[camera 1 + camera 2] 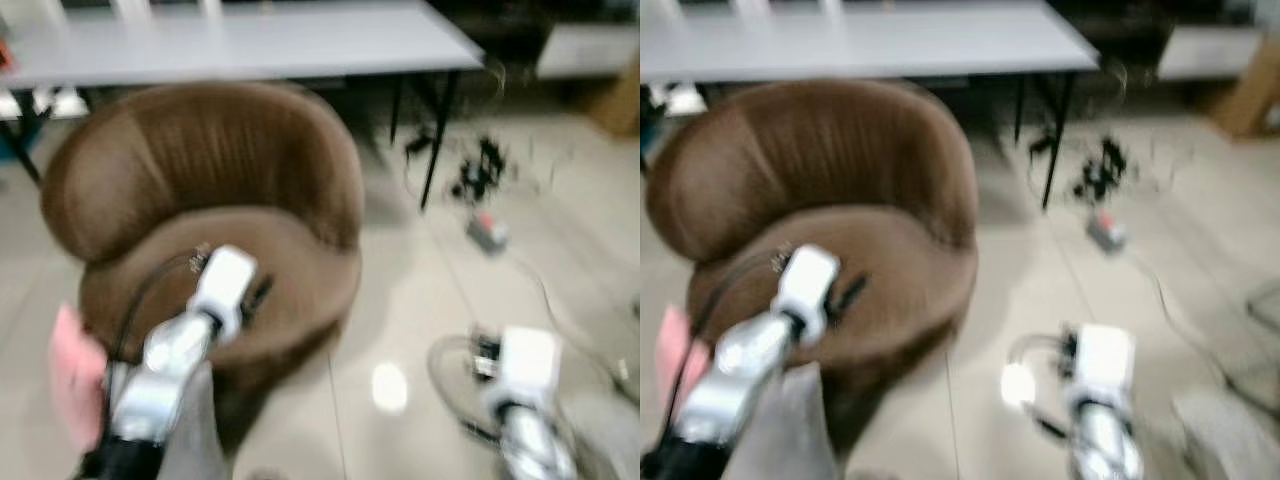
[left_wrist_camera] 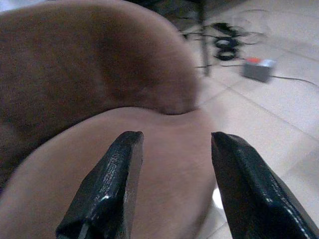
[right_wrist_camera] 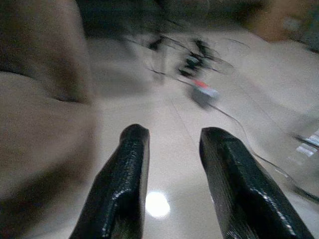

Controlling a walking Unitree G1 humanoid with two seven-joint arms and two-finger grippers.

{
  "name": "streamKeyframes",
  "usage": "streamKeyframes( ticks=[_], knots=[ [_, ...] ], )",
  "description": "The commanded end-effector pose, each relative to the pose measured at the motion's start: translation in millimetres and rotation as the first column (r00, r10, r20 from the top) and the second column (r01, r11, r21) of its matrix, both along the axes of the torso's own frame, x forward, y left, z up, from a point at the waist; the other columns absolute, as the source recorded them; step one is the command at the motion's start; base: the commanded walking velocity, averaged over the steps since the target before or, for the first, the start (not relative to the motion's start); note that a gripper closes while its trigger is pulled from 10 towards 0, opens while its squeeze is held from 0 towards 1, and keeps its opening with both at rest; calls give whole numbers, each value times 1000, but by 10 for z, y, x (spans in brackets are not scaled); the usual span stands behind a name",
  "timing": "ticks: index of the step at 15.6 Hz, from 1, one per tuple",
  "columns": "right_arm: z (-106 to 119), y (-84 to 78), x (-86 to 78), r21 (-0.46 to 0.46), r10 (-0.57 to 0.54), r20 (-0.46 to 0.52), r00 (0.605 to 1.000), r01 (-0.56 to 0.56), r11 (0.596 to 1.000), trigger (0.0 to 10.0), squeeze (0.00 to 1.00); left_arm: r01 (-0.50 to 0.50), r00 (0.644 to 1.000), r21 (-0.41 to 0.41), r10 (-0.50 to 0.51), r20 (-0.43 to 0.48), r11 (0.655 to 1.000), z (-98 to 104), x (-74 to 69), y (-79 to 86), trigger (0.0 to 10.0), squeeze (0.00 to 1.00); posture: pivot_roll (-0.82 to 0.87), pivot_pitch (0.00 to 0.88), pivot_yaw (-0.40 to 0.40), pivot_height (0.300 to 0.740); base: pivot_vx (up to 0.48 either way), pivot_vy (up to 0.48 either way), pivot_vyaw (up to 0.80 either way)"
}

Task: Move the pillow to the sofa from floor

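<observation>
On the tiled floor just left of the brown sofa (image 1: 200, 230), a pink shape that I take to be the pillow (image 1: 75, 375) lies against the sofa's base, partly hidden by the left arm, so the move looks barely begun: the seat is bare and the pickup and placing are both left. Left gripper (image 2: 172, 186) hangs over the seat cushion with its two black fingers spread and nothing between them, and right gripper (image 3: 172, 186) hangs over bare floor, likewise released and empty. Counted: one sofa, one pillow, two grippers, one grey table (image 1: 250, 45) behind, one power strip (image 1: 487, 232) among cables.
</observation>
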State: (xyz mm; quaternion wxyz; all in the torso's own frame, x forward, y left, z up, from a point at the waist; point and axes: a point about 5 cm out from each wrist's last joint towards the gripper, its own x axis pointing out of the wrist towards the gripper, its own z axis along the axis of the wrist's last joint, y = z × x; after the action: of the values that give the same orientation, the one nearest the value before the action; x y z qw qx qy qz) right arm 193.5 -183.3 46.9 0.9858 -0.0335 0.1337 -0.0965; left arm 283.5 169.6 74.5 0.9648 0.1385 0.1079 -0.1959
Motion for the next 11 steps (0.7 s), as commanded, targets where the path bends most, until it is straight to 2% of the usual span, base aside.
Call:
streamKeyframes(
  ticks=[1,4,11],
  knots=[
    [2,-86,-19,-17,-15,-4,1000,15,1000,10000,0,-5,1000,-13,5,24,1000,40,23,-42,10000,0,27,8,3,740,0,0,800],
    [21,-86,17,-19,-3,7,1000,3,1000,10000,0,-34,999,-7,35,35,999,52,40,3,10000,0,29,7,-1,740,0,0,800],
    [41,-61,66,-15,25,24,999,-25,1000,10000,0,-9,998,-46,11,57,999,118,40,-12,10000,0,36,6,-5,740,0,0,800]
  ],
)
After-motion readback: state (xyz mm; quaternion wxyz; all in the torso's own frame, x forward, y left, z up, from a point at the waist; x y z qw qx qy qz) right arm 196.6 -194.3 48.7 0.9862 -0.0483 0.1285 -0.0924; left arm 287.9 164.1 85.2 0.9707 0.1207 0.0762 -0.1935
